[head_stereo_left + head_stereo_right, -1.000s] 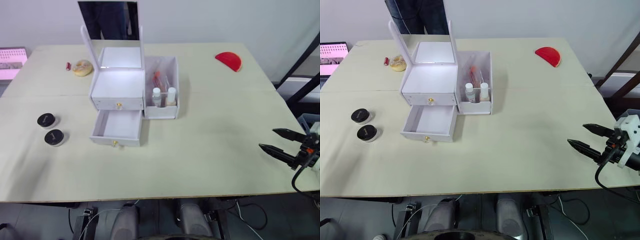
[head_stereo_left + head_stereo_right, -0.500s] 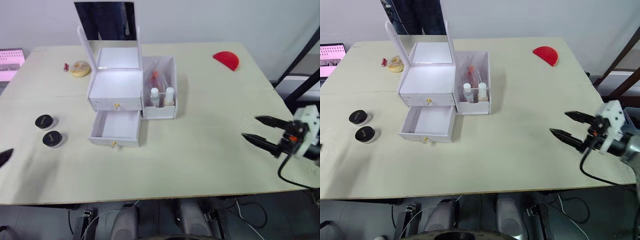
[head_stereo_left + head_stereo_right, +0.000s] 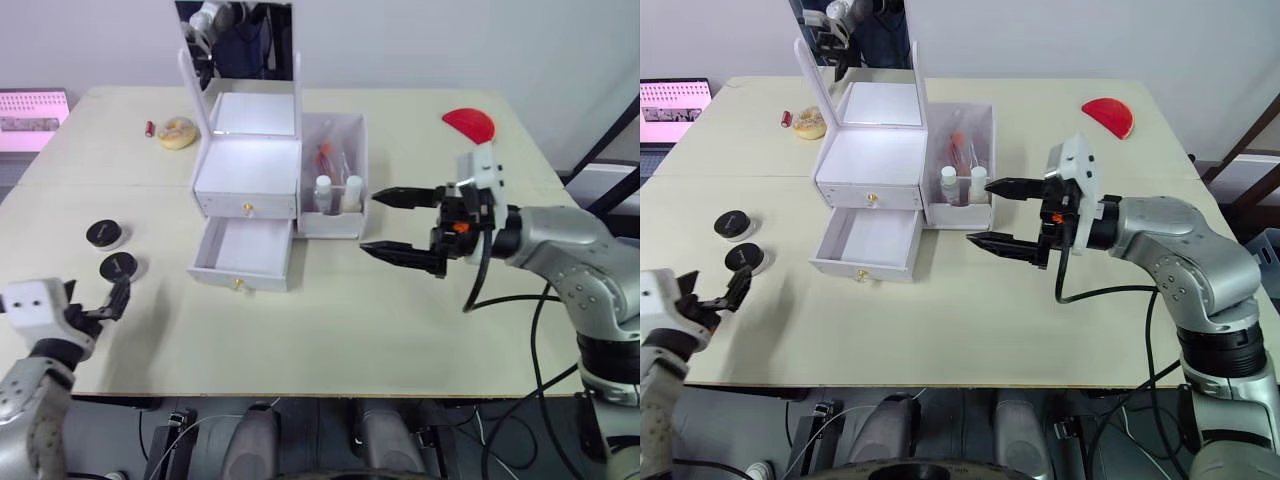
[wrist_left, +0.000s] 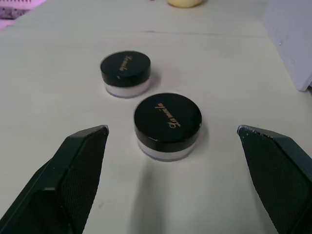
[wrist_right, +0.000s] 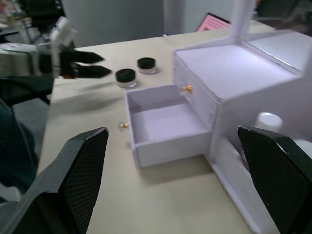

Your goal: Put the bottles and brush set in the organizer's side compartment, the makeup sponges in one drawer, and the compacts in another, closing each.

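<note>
The white organizer [image 3: 248,168] stands mid-table, top drawer shut, bottom drawer [image 3: 244,254] pulled out and empty. Its side compartment [image 3: 336,222] holds both bottles [image 3: 322,193] and the brush set [image 3: 335,156]. Two black-lidded compacts [image 4: 168,119] [image 4: 126,68] sit on the table left of the drawer. My left gripper [image 3: 96,298] is open just short of the nearer compact [image 3: 118,266], not touching it. My right gripper [image 3: 369,222] is open and empty, right of the side compartment, fingers pointing at the organizer. The makeup sponges are out of view.
A tall mirror [image 3: 245,40] rises behind the organizer. At the far left lie a yellowish disc [image 3: 180,132] and a small red item [image 3: 150,129]. A red half-round case [image 3: 470,123] lies at the far right. A pink screen [image 3: 30,108] sits off the table's left corner.
My right gripper has swung from the table's right edge leftward to beside the organizer. My left gripper has come up near the compacts. The camera view shifted too.
</note>
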You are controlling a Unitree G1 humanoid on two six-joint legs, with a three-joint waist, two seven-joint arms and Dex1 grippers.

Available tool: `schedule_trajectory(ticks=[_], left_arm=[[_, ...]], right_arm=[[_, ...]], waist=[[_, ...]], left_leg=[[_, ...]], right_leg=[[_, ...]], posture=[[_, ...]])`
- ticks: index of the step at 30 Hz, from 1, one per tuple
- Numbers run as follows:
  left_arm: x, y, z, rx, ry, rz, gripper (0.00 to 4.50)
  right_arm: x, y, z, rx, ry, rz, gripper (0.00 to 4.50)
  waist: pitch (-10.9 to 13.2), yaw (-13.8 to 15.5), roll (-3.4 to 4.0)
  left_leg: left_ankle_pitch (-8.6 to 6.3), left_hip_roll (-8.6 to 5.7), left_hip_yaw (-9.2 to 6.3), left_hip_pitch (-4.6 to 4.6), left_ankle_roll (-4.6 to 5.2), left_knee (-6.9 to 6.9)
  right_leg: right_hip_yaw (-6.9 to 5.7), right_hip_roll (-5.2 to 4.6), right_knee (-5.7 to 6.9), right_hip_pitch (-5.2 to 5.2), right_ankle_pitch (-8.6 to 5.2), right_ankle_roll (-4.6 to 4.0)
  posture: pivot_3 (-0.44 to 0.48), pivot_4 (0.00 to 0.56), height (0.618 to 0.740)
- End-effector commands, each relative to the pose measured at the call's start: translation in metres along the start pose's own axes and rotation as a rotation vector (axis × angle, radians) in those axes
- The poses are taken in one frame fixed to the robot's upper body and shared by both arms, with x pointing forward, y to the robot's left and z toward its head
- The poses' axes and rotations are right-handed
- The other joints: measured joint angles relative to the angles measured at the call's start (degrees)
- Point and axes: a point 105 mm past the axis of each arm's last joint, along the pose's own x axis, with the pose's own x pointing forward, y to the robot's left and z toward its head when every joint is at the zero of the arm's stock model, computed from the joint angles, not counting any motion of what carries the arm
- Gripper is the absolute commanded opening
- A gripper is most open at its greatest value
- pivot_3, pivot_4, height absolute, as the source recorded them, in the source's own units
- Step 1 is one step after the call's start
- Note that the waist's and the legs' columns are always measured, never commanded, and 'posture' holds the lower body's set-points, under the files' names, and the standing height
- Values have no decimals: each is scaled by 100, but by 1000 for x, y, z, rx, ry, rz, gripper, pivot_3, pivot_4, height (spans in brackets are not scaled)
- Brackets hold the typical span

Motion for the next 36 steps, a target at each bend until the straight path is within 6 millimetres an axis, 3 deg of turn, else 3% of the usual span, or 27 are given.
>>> schedule_trajectory(ticks=[1,10,15,24,32,36], left_arm=[[9,1,3,33,1,41,4467],[35,-2,-4,29,54,65,4467],[37,1,2,15,20,82,4467],[47,5,-13,-5,95,105,4467],[51,1,-13,-4,94,65,4467],[52,2,-12,-9,83,62,3209]], right_arm=[[7,8,12,-57,-38,41,4500],[12,13,11,-54,-53,38,4500],[12,15,8,-47,-43,28,4500],[13,16,6,-44,-43,21,4500],[13,18,6,-42,-40,23,4500],[13,18,5,-42,-37,20,4500]], waist=[[0,-5,1],[0,-12,3],[-1,-15,2],[0,-12,3],[0,-10,3],[0,-11,2]], left_leg=[[0,0,0,1,0,0],[1,0,-1,4,1,-1],[1,0,-1,0,1,-2],[1,0,-1,3,1,-1],[1,0,-2,2,1,-2],[1,0,-2,2,1,0]], right_leg=[[0,0,1,0,0,0],[0,2,5,0,1,-1],[0,1,0,0,1,0],[0,1,4,0,1,-1],[-1,2,3,0,1,0],[-1,1,3,0,1,-1]], posture=[[0,150,739],[0,150,739],[0,150,739],[0,150,739],[0,150,739],[0,150,739]])
